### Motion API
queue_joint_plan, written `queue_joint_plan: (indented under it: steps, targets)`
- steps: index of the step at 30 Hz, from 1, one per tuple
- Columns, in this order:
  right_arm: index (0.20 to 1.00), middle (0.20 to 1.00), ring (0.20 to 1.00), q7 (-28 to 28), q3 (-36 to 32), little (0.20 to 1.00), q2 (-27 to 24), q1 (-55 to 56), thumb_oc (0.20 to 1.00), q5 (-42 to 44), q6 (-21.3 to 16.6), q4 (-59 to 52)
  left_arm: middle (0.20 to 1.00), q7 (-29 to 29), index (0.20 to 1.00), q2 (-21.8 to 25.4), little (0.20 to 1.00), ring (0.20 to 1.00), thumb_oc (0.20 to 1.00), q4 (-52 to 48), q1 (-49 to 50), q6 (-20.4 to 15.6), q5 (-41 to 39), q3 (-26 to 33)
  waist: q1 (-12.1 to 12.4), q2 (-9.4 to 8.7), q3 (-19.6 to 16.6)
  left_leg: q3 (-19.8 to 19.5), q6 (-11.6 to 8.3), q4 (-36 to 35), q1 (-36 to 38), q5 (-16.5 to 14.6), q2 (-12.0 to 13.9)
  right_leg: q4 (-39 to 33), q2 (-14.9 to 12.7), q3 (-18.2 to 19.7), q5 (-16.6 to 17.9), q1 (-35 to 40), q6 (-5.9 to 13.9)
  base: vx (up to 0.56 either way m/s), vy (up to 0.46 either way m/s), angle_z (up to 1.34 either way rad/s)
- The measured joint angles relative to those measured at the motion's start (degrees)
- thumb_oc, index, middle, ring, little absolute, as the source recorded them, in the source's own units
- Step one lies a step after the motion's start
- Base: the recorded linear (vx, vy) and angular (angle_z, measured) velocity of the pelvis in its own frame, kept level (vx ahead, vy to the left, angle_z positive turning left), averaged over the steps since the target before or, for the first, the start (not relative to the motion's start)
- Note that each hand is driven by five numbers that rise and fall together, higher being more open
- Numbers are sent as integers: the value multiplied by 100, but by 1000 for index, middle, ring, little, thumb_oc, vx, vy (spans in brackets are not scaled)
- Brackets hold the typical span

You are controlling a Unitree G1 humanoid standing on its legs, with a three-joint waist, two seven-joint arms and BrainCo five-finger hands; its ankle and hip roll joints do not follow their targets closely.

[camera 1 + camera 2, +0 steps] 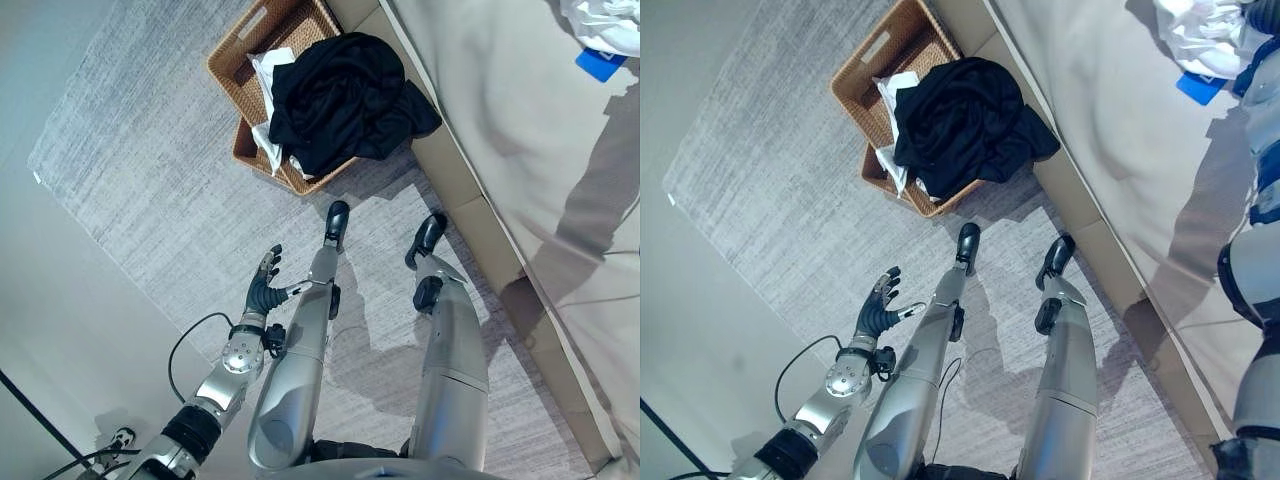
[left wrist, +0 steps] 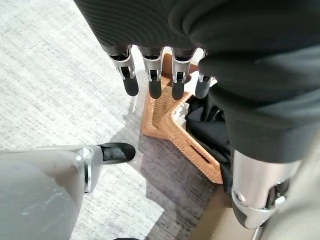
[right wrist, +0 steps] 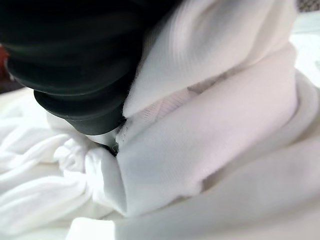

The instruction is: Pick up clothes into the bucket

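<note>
grey rug, beige bed, wicker basket

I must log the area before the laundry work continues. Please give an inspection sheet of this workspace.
surface: grey woven rug.
job's things: brown wicker basket holding a white cloth, black garment draped over its rim; white clothes pile on the beige padded surface.
clutter: small blue flat item beside the pile.
hands: left hand open above the rug, holding nothing; right hand amid white cloth, fingers hidden.
cables: nothing seen among the clothes.
surroundings: dark pole and black cords beyond the rug.
</note>
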Motion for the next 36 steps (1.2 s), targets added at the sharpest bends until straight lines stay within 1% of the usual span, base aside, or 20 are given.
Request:
queue_joint_plan:
  steps: [2, 6, 9, 10, 12, 16, 17, 18, 19, 20, 21, 22, 23, 24, 25, 26, 28, 30, 33, 36]
  targets:
    - [200, 200, 200, -13, 12, 200, 18, 24, 200, 62, -21, -129, 1000, 2, 1000, 16, 1000, 1000, 1000, 13, -17, -1, 8, 17, -39, -2, 1, -16, 10, -20, 237, -7, 18, -124, 20, -29, 47, 292, 23, -35, 16, -3]
    - [200, 200, 200, -136, -14, 200, -14, 23, 200, 192, -54, -464, 1000, -1, 1000, 83, 1000, 1000, 1000, -34, -76, -3, 18, 66, -132, -59, -45, -11, 44, -91, 680, -31, 46, -436, 83, -43, 97, 834, 172, -17, 54, -4]
    - [200, 200, 200, -227, -16, 200, -17, 79, 200, 278, -113, -989, 1000, -9, 1000, 281, 1000, 1000, 1000, -95, -125, -12, 26, 116, -251, -77, -50, 4, 101, -93, 1031, -98, 49, -630, 127, -36, 166, 1265, 268, -50, 76, -6]
    - [200, 200, 200, -289, -19, 200, -55, 92, 200, 277, -135, -1247, 1000, -16, 1000, 376, 1000, 1000, 1000, -114, -172, -31, 26, 152, -282, -104, -67, 37, 110, -63, 1153, -106, 29, -760, 137, -21, 299, 1434, 265, -78, 112, -15]
    - [200, 200, 200, -347, -26, 200, -140, 132, 200, 274, -170, -1712, 1000, -63, 1000, 532, 1000, 1000, 1000, -287, -248, -49, 21, 255, -366, -137, -58, 104, 147, -53, 1337, -145, 67, -946, 215, -12, 362, 1716, 322, 29, 96, -15]
    - [200, 200, 200, -386, -46, 200, -224, 583, 200, 279, -227, -2510, 1000, -240, 1000, 864, 1000, 1000, 1000, -663, -429, -111, 18, 347, -393, -313, -48, 271, 219, -116, 2186, -358, 124, -1431, 307, 117, 469, 2650, 320, 47, 60, -29]
    - [200, 200, 200, -415, -152, 200, -193, 720, 200, 275, -401, -2821, 1000, -314, 1000, 1140, 1000, 1000, 1000, -954, -387, -277, 24, 374, -396, -459, -146, 411, 232, -182, 2424, -372, 152, -1610, 332, 172, 535, 2883, 409, 53, 50, -31]
    - [200, 200, 200, -397, -154, 200, -227, 718, 200, 287, -418, -2923, 1000, -345, 1000, 1182, 1000, 1000, 1000, -1033, -519, -251, 17, 458, -508, -526, -135, 446, 207, -154, 2522, -393, 145, -1670, 350, 214, 567, 2995, 367, 117, 41, -29]
    - [200, 200, 200, -307, -330, 200, -316, 997, 200, 314, -434, -3302, 1000, -460, 1000, 1316, 1000, 1000, 1000, -1196, -634, -175, 20, 456, -473, -581, -123, 473, 235, -174, 2735, -385, 161, -1796, 385, 237, 745, 3274, 363, 45, -3, -11]
    - [200, 200, 200, -268, -359, 200, -327, 1134, 200, 337, -463, -3449, 1000, -501, 1000, 1363, 1000, 1000, 1000, -1241, -751, -192, 20, 465, -534, -623, -137, 482, 205, -203, 2885, -428, 170, -1884, 397, 240, 758, 3427, 348, 148, -3, -12]
    - [200, 200, 200, -121, -611, 200, -404, 1542, 200, 389, -521, -3932, 1000, -587, 1000, 1416, 1000, 1000, 1000, -1316, -850, -201, 18, 482, -509, -664, -181, 507, 220, -286, 3176, -488, 181, -2097, 421, 235, 784, 3778, 396, 117, 9, -21]
    - [200, 200, 200, 47, -797, 200, -510, 1861, 200, 510, -596, -4446, 1000, -695, 1000, 1614, 1000, 1000, 1000, -1622, -1004, -155, 23, 548, -599, -733, -259, 588, 196, -417, 3417, -561, 205, -2296, 430, 242, 760, 4020, 409, 117, 9, -17]
    - [200, 200, 200, 111, -938, 200, -537, 2035, 200, 534, -676, -4619, 1000, -735, 1000, 1715, 1000, 1000, 1000, -1749, -1053, -193, 26, 588, -565, -761, -323, 595, 211, -474, 3473, -533, 205, -2371, 435, 243, 794, 4079, 442, 67, 14, -17]
    - [200, 200, 200, 240, -1183, 200, -577, 2403, 200, 609, -786, -4931, 1000, -821, 1000, 1783, 1000, 1000, 1000, -1975, -1127, -215, 26, 736, -640, -825, -527, 615, 221, -564, 3516, -543, 206, -2482, 446, 250, 834, 4139, 487, 37, 11, -8]
    - [200, 200, 200, 272, -1252, 200, -611, 2533, 200, 624, -790, -5028, 1000, -832, 1000, 1783, 1000, 1000, 1000, -2049, -1175, -215, 22, 792, -690, -852, -612, 620, 215, -606, 3551, -539, 202, -2523, 446, 253, 850, 4159, 491, 92, 15, -10]
    - [200, 200, 200, 450, -1463, 200, -788, 2905, 200, 708, -787, -5345, 1000, -925, 1000, 1773, 1000, 1000, 1000, -2183, -1326, -168, 21, 854, -673, -861, -652, 643, 206, -696, 3702, -514, 206, -2643, 475, 275, 927, 4313, 462, 72, 10, -8]
    - [200, 200, 200, 712, -1737, 200, -874, 3444, 200, 799, -791, -5723, 1000, -1002, 1000, 1737, 1000, 1000, 1000, -2311, -1369, -167, 16, 944, -768, -850, -812, 709, 191, -771, 3916, -559, 237, -2792, 512, 301, 956, 4526, 455, 92, 5, -15]
    - [200, 200, 200, 964, -2368, 200, -822, 4189, 200, 933, -803, -6236, 1000, -1094, 1000, 1735, 1000, 1000, 1000, -2461, -1366, -106, 18, 1038, -805, -845, -903, 746, 212, -916, 4193, -539, 271, -2935, 560, 304, 969, 4799, 447, 63, -3, -10]
    - [200, 200, 200, 1329, -2493, 200, -834, 4602, 200, 1063, -780, -6511, 1000, -1225, 1000, 1656, 1000, 1000, 1000, -2471, -1432, -30, 20, 1066, -1003, -821, -1227, 791, 192, -1104, 4575, -556, 319, -3100, 619, 329, 968, 5123, 450, 61, -7, -17]
    - [200, 200, 200, 1539, -2496, 200, -812, 4675, 200, 1219, -756, -6568, 1000, -1356, 1000, 1475, 1000, 1000, 1000, -2451, -1623, 107, 17, 1012, -1120, -817, -1434, 873, 155, -1242, 4907, -582, 383, -3279, 694, 389, 968, 5435, 449, 55, -15, -16]
